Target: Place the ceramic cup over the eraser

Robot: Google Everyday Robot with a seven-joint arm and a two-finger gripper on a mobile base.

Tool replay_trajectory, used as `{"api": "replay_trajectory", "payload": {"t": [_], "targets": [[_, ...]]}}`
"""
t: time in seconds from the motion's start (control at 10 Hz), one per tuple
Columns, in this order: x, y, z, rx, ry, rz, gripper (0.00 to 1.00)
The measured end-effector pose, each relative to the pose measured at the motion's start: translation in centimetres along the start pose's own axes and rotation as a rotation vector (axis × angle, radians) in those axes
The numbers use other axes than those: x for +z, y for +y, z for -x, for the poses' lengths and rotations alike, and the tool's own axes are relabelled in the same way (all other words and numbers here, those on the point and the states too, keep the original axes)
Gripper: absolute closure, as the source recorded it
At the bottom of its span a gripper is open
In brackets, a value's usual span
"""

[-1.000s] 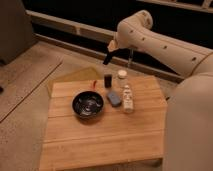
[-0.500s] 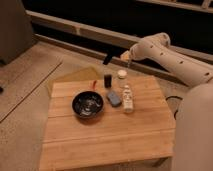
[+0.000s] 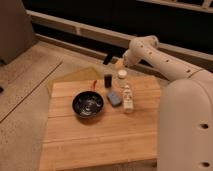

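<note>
The claw hangs spread over the far edge of the worktop, well above the ceramic cup, pinching nothing; the cup stands just beside the eraser (upright, narrow, likely easy to topple); an off-centre descent could shove the cup into the eraser; a finger might also clip the clear bottle nearby.

A light slatted wooden table is standing on a speckled grey stone floor. Behind it, pale horizontal beams are running along a dark wall, with warm light falling across the planks.
</note>
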State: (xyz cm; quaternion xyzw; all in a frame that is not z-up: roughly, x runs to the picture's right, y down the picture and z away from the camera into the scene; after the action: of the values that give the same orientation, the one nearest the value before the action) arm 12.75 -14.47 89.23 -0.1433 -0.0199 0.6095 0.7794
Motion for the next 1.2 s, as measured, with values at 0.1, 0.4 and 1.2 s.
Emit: {"api": "replay_trajectory", "payload": {"t": [0.1,0.4,1.2], "targets": [[0.2,-0.8,0.2,0.004,0.012,-0.012,0.35],[1.0,-2.7,0.1,0.016,0.05,-0.041,0.35],[3.2,-2.6,0.9,0.003,0.039,-0.002,0.35]]}}
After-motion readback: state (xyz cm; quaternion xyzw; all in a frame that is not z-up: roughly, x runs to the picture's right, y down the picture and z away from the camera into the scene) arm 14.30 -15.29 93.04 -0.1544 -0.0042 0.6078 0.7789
